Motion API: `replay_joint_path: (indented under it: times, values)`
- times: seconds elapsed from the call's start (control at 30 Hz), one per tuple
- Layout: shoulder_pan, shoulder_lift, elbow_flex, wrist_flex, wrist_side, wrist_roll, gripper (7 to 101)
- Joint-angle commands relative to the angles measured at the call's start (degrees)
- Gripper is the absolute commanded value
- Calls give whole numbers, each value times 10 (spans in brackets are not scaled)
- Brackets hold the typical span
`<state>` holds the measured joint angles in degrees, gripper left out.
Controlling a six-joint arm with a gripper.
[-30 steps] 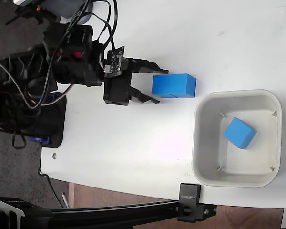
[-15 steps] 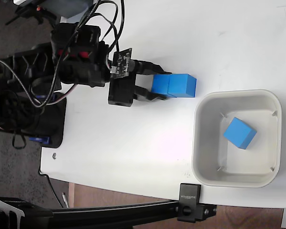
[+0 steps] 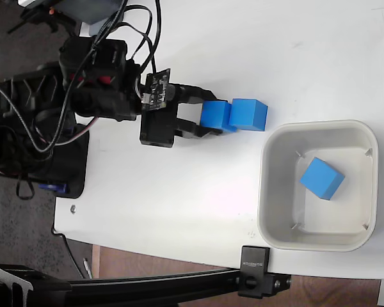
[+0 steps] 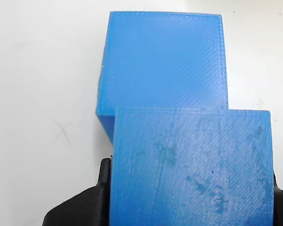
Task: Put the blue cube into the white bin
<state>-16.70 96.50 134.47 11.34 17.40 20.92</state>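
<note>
The tool (image 3: 212, 118) pinches the blue cube (image 3: 214, 116) tight against a second cube (image 3: 248, 114), left of the white bin (image 3: 318, 242); dragging it sideways could shove that neighbour along.

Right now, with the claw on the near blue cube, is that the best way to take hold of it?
Probably yes. The claw pinches the near blue cube on two flat opposite side faces, coming from the side away from the second cube and the white bin. The neighbour blocks the far face.
</note>
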Motion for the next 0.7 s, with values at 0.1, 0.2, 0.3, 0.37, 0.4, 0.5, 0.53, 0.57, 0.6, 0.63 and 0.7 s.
replay_joint_path:
  times: [0.1, 0.2, 0.3, 0.37, 0.4, 0.5, 0.53, 0.57, 0.6, 0.63, 0.7]
  values:
    - [-1, 76, -2, 31, -1, 2, 573]
    - [-3, 117, 4, 57, 3, -3, 573]
    - [-2, 155, -14, 105, 6, -16, 573]
    - [4, 176, -38, 137, 2, -29, 573]
    - [10, 184, -53, 153, -4, -37, 573]
    - [36, 187, -107, 182, -33, -68, 573]
    - [48, 180, -128, 190, -46, -78, 573]
    - [61, 170, -149, 195, -60, -89, 573]
    - [75, 156, -171, 200, -75, -99, 573]
    - [88, 141, -194, 206, -86, -109, 573]
    - [116, 105, -241, 215, -113, -128, 573]
